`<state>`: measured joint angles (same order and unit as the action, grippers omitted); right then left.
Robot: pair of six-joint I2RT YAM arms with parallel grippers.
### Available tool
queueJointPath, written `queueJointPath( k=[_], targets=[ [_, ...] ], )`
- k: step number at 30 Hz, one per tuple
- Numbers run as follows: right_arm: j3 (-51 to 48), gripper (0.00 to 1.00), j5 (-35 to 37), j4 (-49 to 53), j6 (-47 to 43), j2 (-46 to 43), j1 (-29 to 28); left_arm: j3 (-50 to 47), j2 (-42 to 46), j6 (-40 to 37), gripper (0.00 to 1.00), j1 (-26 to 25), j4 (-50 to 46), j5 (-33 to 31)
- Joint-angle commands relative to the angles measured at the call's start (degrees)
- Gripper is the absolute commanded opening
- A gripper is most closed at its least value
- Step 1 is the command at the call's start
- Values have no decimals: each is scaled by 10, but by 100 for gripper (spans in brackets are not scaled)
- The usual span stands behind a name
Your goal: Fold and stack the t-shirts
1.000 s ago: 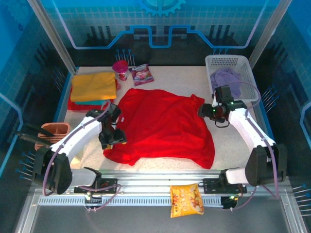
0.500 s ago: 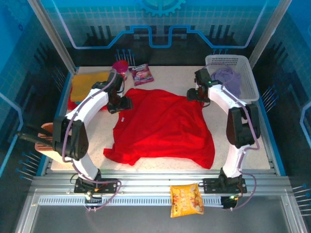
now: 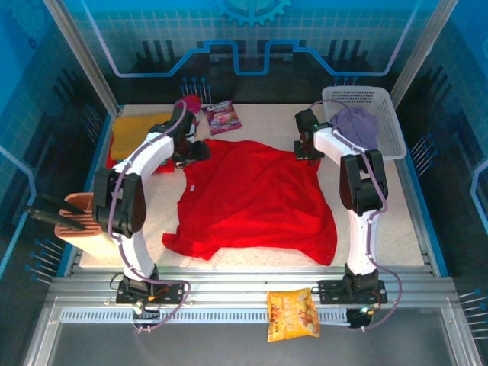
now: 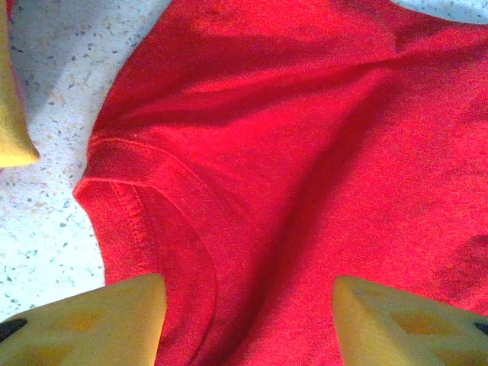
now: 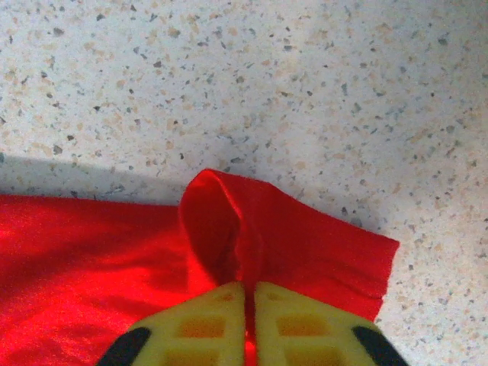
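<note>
At the near rail you have one snack bag (image 3: 292,314); behind it your two arms rise from their bases and stretch far out over the table (image 3: 396,229), the left arm (image 3: 145,164) bowing along the left side, the right arm (image 3: 358,183) running nearly straight up the right; between them one red shirt (image 3: 255,198) lies spread open mid-table, rumpled along its near hem, and each arm ends at one of its far corners. Your left gripper (image 4: 244,320) hangs over the far-left corner, jaws standing well apart with red cloth and a stitched seam between them, nothing clamped; whether the pads touch the cloth you cannot tell. Your right gripper (image 5: 249,293) is closed tight on a raised fold at the far-right corner, just where cloth meets bare table; from overhead that pinch is hidden under the wrist, while the wrist camera shows it plainly. Further left, one folded yellow shirt (image 3: 141,130) lies on a red layer (image 3: 114,162); the left wrist camera catches its corner just beside the red shirt. At far right, one white basket (image 3: 389,126) holds one lilac shirt (image 3: 354,122).
</note>
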<state>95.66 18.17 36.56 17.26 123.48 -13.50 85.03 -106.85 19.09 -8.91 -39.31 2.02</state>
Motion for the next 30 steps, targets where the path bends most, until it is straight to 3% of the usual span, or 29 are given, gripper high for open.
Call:
queueJointPath(
  k=[1, 5, 13, 22, 30],
  targets=[
    [4, 3, 15, 3, -2, -13, -2, 25, -19, -11, 59, 14, 15, 7],
    [-20, 0, 14, -4, -3, -55, 9, 77, -56, -7, 58, 26, -13, -1],
    [-180, 0, -205, -149, 27, -198, 103, 245, -175, -20, 57, 30, -78, -5],
    [-200, 0, -254, -166, 29, -221, 110, 360, -289, -6, 67, 17, -105, -1],
    [-207, 0, -278, -173, 36, -225, 109, 364, -328, 5, 62, 4, -65, -36]
  ],
)
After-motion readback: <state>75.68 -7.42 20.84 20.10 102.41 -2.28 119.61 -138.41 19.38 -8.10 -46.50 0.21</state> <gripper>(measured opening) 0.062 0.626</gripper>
